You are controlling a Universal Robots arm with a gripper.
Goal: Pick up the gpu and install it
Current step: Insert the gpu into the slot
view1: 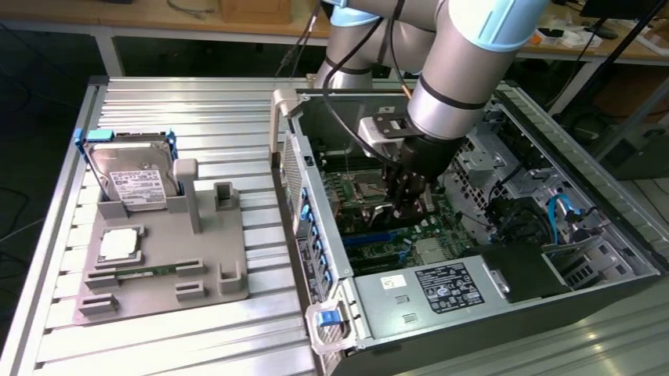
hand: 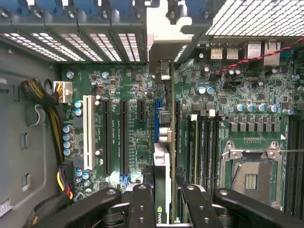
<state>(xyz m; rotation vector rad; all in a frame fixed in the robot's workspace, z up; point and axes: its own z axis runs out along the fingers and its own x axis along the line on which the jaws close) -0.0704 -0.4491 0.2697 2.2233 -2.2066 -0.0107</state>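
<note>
- Wrist view: the hand (hand: 164,190) is partly closed, its dark fingers (hand: 142,199) pressing on both flat faces of the graphics card (hand: 162,161).
- Seen edge-on, the graphics card stands upright as a thin strip, directly over the green motherboard (hand: 133,137) and in line with a blue slot (hand: 158,107). Its far end reaches towards the slotted back wall of the case. Whether its lower edge is already in the slot cannot be told.
- Handling, as a judgement: the card looks light, stiff and thin, but fragile. The flat faces near the top edge seem the safest place to hold it, well away from the connector edge and the small parts.
- Exterior view: the hand (view1: 406,205) reaches down into the open computer case (view1: 627,235), beside the empty processor socket (view1: 368,188).
- On the worktop (view1: 209,102) to the exterior view's left, well apart from the case, a grey holder (view1: 168,294) carries a hard drive (view1: 136,180) and a memory stick (view1: 146,272).
</note>
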